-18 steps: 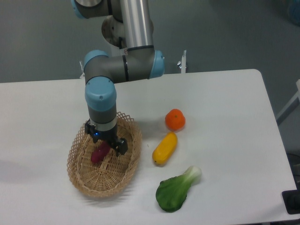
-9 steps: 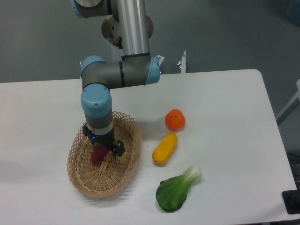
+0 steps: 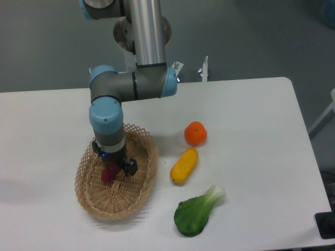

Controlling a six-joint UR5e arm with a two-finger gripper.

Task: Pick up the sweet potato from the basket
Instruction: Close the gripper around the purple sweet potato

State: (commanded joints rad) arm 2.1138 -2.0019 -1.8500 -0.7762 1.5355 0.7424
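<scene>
The tan wicker basket sits on the white table at the front left. The magenta sweet potato lies inside it, mostly covered from above. My gripper is lowered into the basket right over the sweet potato, its dark fingers on either side of it. I cannot see whether the fingers press on the tuber or stand apart from it.
A round orange, a yellow oblong fruit and a green leafy vegetable lie on the table to the right of the basket. The arm's elbow hangs over the basket's far side.
The gripper has shifted slightly left and lower into the basket over the sweet potato. The sweet potato shows less than before.
</scene>
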